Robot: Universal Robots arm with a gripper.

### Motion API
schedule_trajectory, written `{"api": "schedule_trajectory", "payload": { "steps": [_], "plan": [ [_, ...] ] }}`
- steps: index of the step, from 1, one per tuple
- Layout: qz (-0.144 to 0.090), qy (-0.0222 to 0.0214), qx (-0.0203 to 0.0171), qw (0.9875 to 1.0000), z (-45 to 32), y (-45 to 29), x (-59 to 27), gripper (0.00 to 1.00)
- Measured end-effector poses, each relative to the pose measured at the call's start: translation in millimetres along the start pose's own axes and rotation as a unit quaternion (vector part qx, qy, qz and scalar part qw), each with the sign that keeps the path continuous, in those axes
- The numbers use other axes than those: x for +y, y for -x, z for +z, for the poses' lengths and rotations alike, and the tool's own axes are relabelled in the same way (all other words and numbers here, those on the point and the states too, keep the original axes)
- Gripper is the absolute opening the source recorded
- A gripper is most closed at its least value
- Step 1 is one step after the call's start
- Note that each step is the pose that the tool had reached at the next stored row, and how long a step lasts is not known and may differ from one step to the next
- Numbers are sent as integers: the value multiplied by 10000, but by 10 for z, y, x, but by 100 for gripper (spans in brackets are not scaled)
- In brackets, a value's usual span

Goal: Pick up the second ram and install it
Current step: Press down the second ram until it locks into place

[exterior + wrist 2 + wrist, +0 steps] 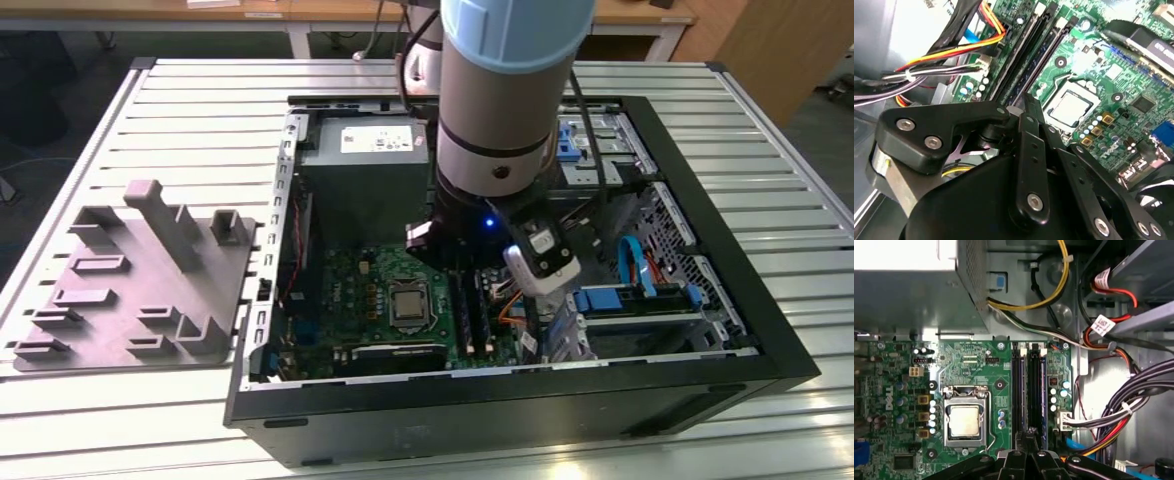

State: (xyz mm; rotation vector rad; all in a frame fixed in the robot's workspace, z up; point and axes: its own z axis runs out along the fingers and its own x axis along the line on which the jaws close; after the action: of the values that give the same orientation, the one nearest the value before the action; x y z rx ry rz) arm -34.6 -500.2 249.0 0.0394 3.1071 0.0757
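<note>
The second ram (1043, 385) appears as a dark blue-green strip standing in the memory slots (1017, 385) just beside the CPU socket (965, 420), on the side away from the motherboard's (999, 357) capacitors. That it stands upright among the slots suggests it is being seated. The hand (1026, 436) sits over the strip with its fingers drawn narrow, likely to bear on the thin edge. Its own linkages hide the contact, so grip or mere pressing cannot be told. The cable bundle (1126, 407) lies beyond the slots, away from the socket. In the exterior view the arm (507, 90) covers the far end of the slots inside the computer case (534, 410).
</note>
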Motion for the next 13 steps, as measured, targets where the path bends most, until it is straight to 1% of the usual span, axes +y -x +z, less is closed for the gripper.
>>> {"api": "schedule_trajectory", "payload": {
  "steps": [3,4,13],
  "plan": [
    [0,1,-3,10000,-63,2,10,10],
    [0,1,-3,10000,-73,2,11,10],
    [0,2,-4,10000,-81,2,12,10]
  ]
}}
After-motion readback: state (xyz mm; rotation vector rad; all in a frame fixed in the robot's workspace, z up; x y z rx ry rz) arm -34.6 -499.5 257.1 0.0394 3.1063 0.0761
